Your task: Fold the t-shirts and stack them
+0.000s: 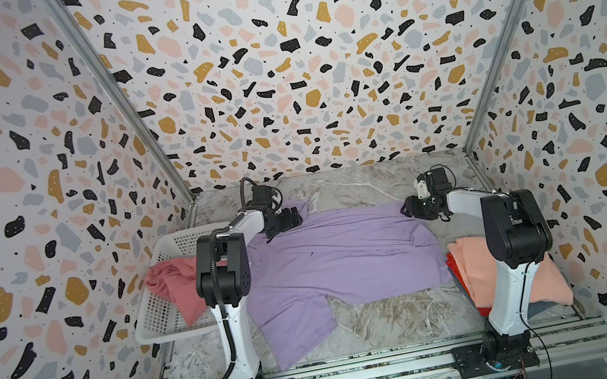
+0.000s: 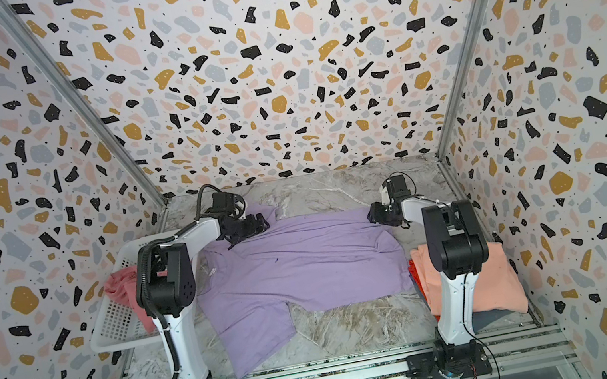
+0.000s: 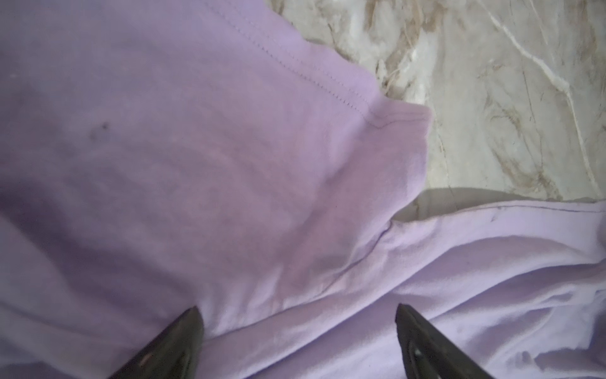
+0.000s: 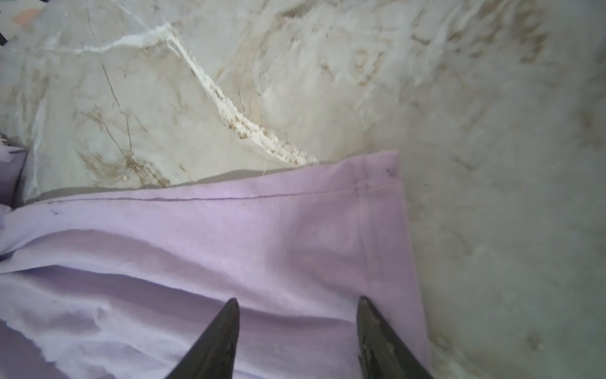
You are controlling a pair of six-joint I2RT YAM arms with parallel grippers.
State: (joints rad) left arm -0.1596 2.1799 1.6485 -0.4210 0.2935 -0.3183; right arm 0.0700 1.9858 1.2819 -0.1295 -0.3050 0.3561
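A lilac t-shirt (image 1: pixel 339 260) (image 2: pixel 295 272) lies spread, wrinkled, across the marble table. My left gripper (image 1: pixel 296 217) (image 2: pixel 263 223) hovers over its far left part by a sleeve. In the left wrist view the gripper (image 3: pixel 297 308) is open, with lilac cloth (image 3: pixel 196 164) beneath the wide-apart jaws. My right gripper (image 1: pixel 406 209) (image 2: pixel 371 214) is at the shirt's far right corner. In the right wrist view the gripper (image 4: pixel 297 299) is open above the hemmed corner (image 4: pixel 377 203). A folded peach t-shirt (image 1: pixel 471 266) (image 2: pixel 491 284) lies on a red t-shirt (image 1: pixel 452 263) at the right.
A white perforated basket (image 1: pixel 156 322) (image 2: pixel 108 334) stands at the left with a rose pink t-shirt (image 1: pixel 173 285) (image 2: pixel 121 290) draped over its rim. Patterned walls close in the table on three sides. Bare marble (image 1: pixel 392 318) shows in front of the lilac shirt.
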